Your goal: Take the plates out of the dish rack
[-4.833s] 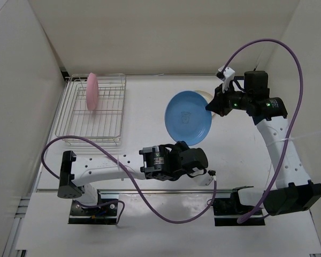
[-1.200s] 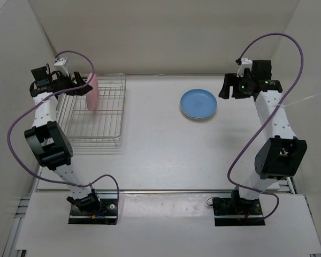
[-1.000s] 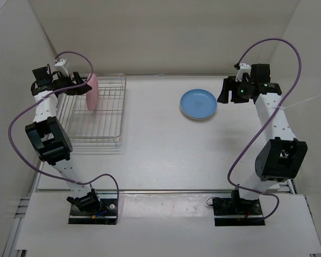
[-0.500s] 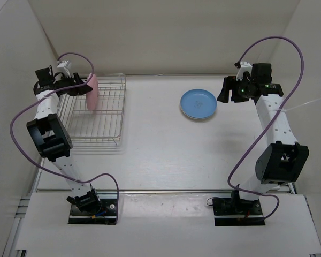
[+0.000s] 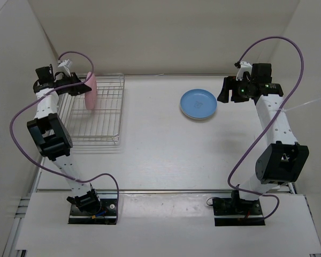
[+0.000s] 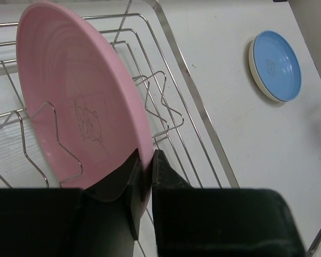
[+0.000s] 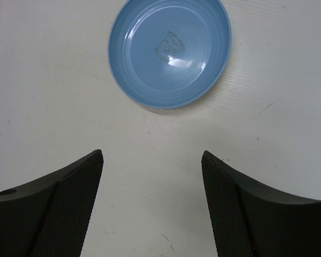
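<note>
The left tool (image 6: 145,176), clamped on the rim of the round pink plate (image 6: 80,101) standing in the silver wire dish rack (image 5: 96,120), could snag it on the prongs or lose its thin-edged hold when lifting; the right tool (image 7: 151,155) gapes open.

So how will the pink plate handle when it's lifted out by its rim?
Pink plate looks stiff and glossy, so it may slip or pivot in the left jaws, which pinch only its rim. It stands on edge between rack wires, so it could catch on them.
</note>
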`<action>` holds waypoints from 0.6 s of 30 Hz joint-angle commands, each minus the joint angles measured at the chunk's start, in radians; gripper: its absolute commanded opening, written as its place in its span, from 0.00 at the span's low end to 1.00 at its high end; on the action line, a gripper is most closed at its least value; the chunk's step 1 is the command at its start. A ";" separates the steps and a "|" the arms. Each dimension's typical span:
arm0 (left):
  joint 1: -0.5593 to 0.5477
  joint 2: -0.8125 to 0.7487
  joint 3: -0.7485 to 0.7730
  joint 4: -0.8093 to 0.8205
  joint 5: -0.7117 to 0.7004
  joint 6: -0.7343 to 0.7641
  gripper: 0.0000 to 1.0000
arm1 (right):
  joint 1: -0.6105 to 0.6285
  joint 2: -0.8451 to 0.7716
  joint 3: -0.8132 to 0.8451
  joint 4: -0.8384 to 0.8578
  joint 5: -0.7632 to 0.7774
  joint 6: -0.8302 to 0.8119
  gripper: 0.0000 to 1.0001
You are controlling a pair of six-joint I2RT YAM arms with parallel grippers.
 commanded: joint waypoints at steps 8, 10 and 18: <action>-0.002 -0.298 0.088 -0.059 0.044 -0.014 0.11 | 0.002 0.002 0.018 -0.002 -0.037 -0.007 0.78; -0.002 -0.329 0.149 -0.116 0.044 -0.015 0.11 | 0.012 0.002 0.028 -0.002 -0.037 -0.007 0.78; -0.380 -0.665 0.149 -0.296 -0.511 0.489 0.11 | 0.021 0.002 0.091 -0.046 -0.060 -0.007 0.78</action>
